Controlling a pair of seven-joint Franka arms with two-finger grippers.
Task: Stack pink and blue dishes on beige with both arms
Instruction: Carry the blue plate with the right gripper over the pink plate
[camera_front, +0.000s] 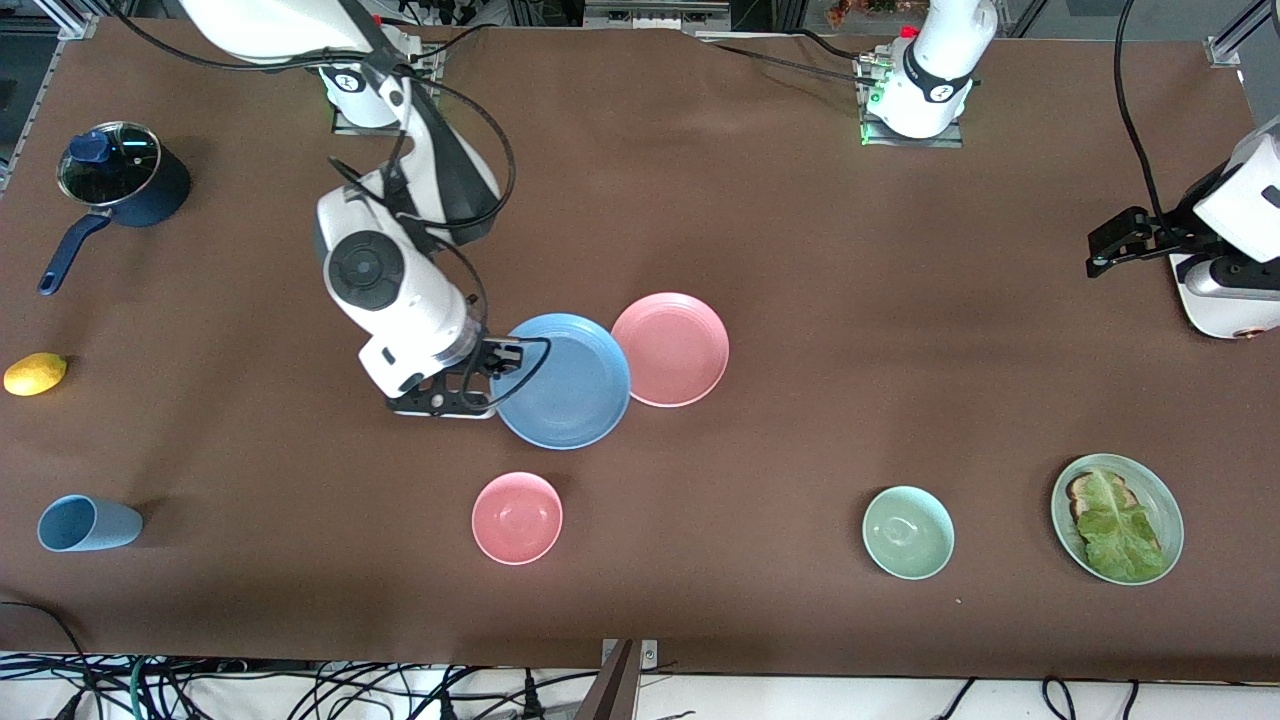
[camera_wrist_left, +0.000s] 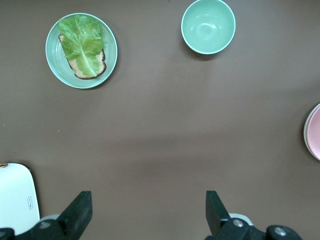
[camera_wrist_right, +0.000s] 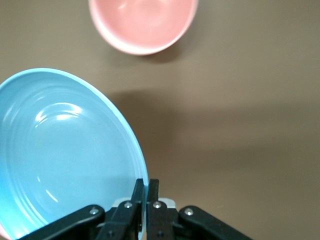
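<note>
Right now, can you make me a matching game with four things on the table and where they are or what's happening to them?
Things:
1. blue plate
2. lemon
3. lettuce
4. left gripper

States:
A. lying on toast on a pale green plate
B. open, up over bare table
C. rim pinched by the right gripper
D. alone near the right arm's end of the table

Pairs: 1-C, 2-D, 3-A, 4-B
</note>
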